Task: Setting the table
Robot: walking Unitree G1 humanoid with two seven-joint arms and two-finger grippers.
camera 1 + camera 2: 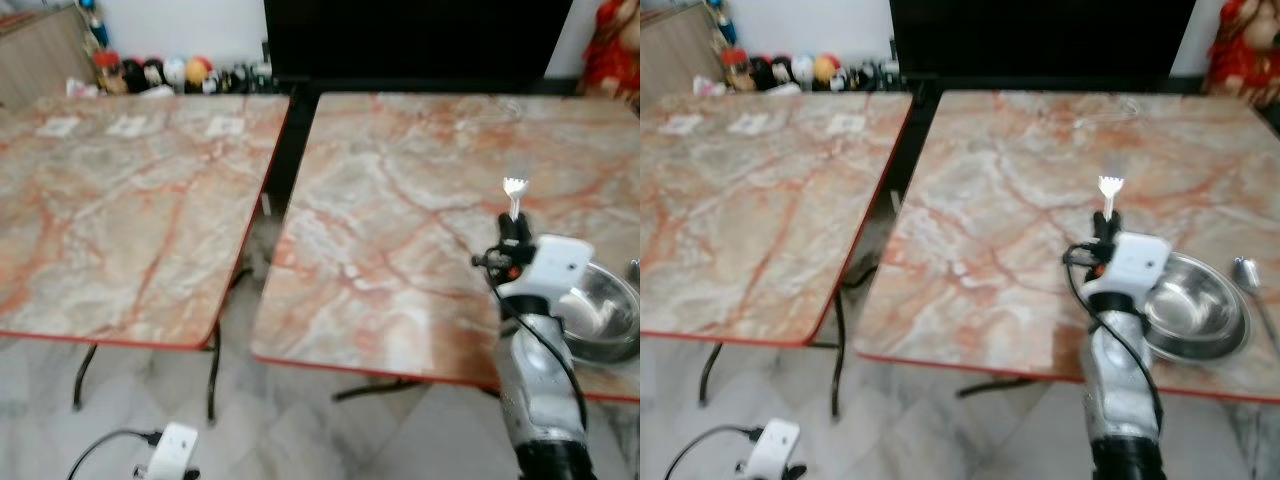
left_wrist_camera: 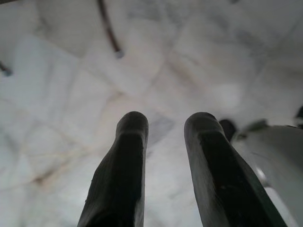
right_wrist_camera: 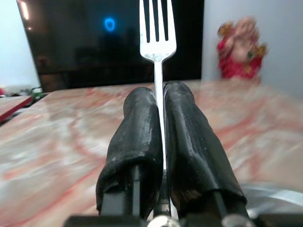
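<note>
Over the veined pink marble worktop (image 1: 990, 200), the right gripper (image 3: 159, 101) clenches a slim steel fork (image 3: 157, 28) tines-up beside a round steel bowl (image 1: 1195, 320), while the left gripper (image 2: 165, 127) hangs parted.

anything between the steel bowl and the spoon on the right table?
Nothing: bare marble tabletop separates the steel bowl from the spoon, seen in the right eye view. The right gripper, holding a fork, is left of the bowl.
</note>
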